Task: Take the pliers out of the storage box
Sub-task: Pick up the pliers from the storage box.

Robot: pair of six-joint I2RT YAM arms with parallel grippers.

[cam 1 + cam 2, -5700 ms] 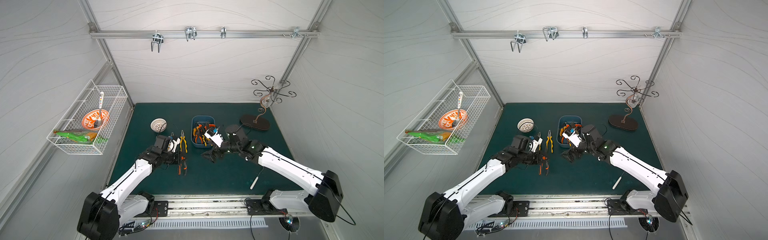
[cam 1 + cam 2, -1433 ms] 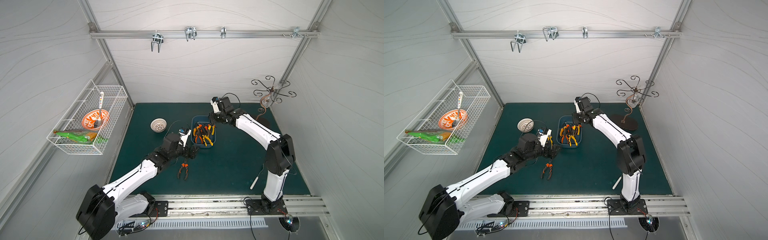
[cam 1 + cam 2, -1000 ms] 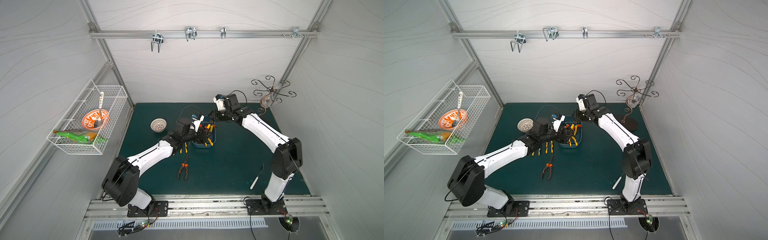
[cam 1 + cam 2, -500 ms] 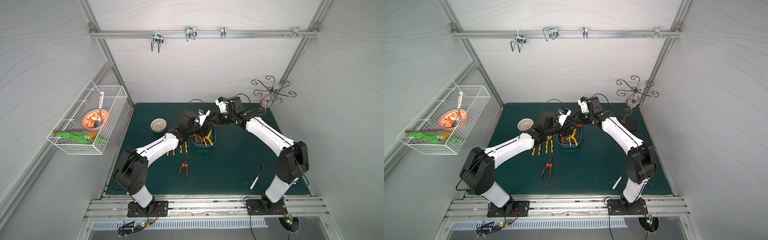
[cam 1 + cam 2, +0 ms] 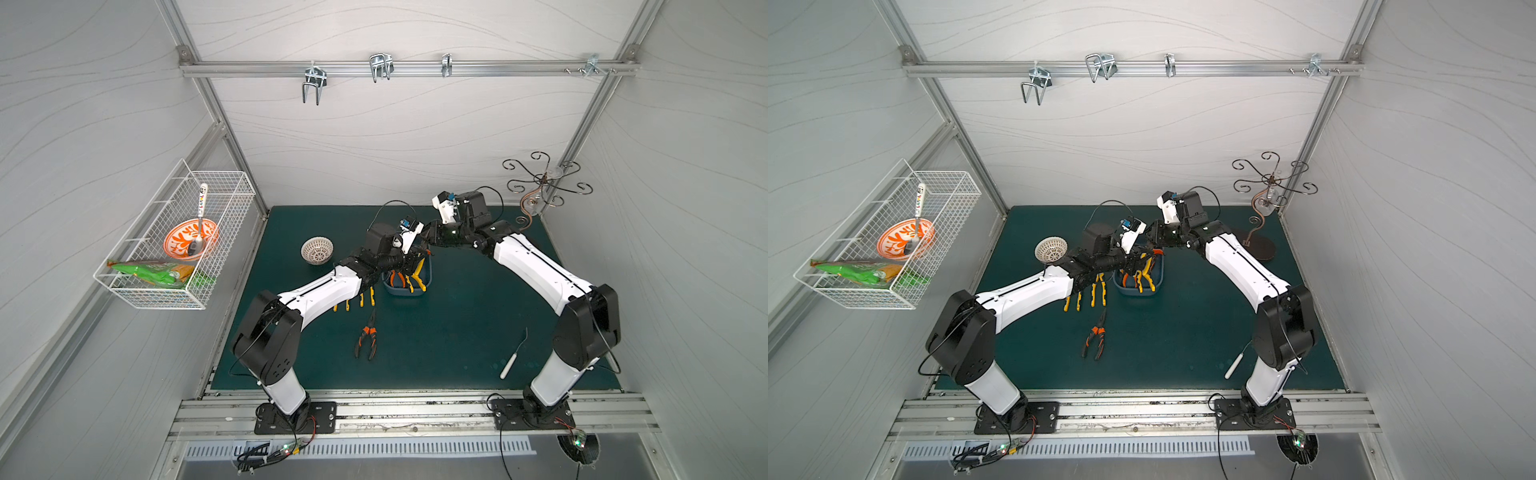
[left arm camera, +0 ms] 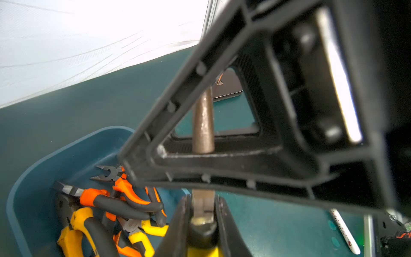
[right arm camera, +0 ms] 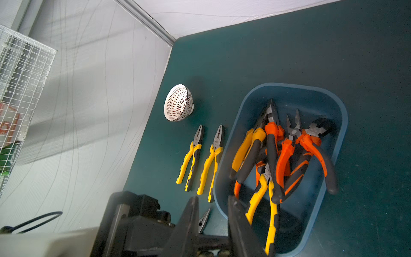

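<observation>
While the nearest pair, the orange-and-black pliers (image 5: 365,338), lies flat on the green mat (image 5: 457,332), we see a bit farther two yellow-handled pliers (image 7: 216,140) side by side, just beside the storage box (image 7: 307,95). Inside the box several pliers (image 7: 282,151) are heaped together. At its rim the left gripper (image 6: 202,201) is pressed onto the metal head of one yellow-handled pair (image 6: 202,129). Beyond, the right gripper (image 7: 212,198) has that same head between its jaws.
</observation>
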